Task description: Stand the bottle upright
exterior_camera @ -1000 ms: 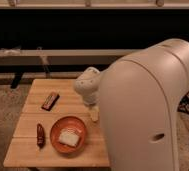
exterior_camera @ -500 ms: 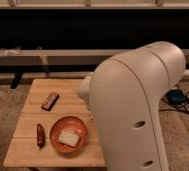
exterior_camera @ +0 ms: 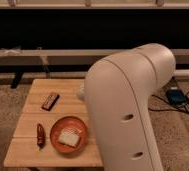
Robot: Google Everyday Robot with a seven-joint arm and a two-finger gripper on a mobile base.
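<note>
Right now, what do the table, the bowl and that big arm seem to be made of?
The table looks like wood, pale and matte; plank seams show. The bowl is probably plastic or glazed ceramic: orange and smooth. The arm is likely a moulded plastic shell: off-white, smooth, rounded. The gripper is hidden behind the arm.

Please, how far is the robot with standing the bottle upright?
Done: nothing that shows. In hand: the white arm reaches over the right side of the wooden table; the gripper is hidden behind it and no bottle shows, so no grasp can be confirmed. Left: grasping the bottle and standing it up. The orange bowl and dark bar lie on the left.
</note>
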